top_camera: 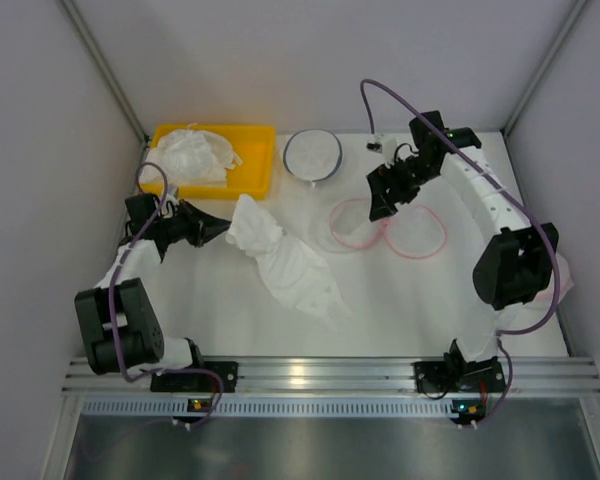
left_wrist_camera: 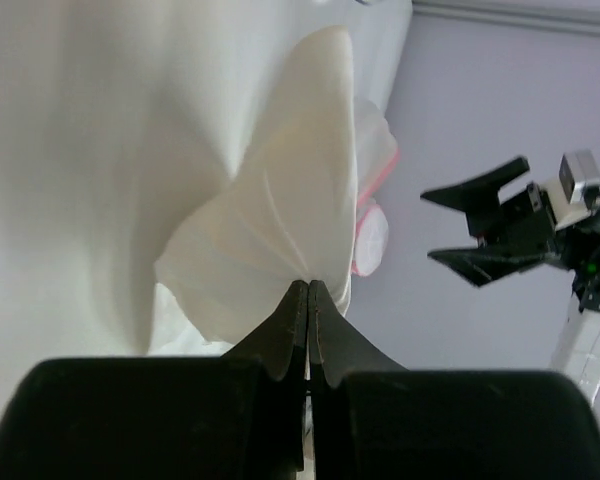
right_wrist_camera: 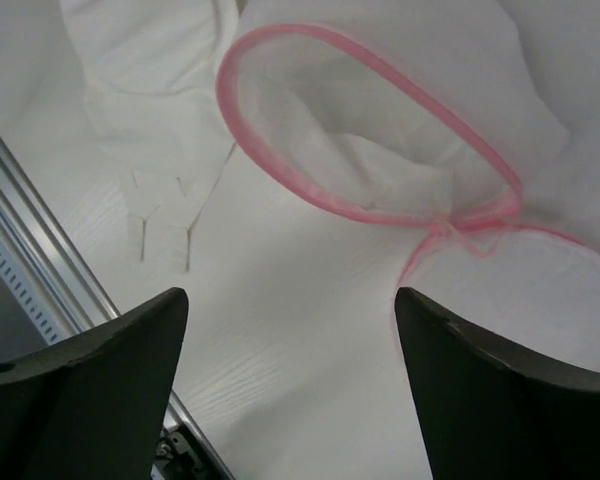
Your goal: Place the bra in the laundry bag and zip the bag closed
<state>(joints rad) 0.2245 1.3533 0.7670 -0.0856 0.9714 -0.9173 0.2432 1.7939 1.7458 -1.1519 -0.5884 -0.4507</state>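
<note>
we've got left gripper (left_wrist_camera: 308,289) pinched shut on the bra (top_camera: 285,262) by an edge, bra lying centre, left of the bag (top_camera: 420,233) | right gripper (right_wrist_camera: 290,296) wide open, empty, over the bag | worry: our thin pinch slips, or the bra shoves the floppy bag shut

A yellow tray (top_camera: 265,160) sits at the far left of the white table (top_camera: 400,310), holding a crumpled heap of white fabric (top_camera: 198,152). Just to its right lies a round white mesh bag with a dark rim (top_camera: 312,153). A metal rail (top_camera: 320,375) runs along the table's near edge.
</note>
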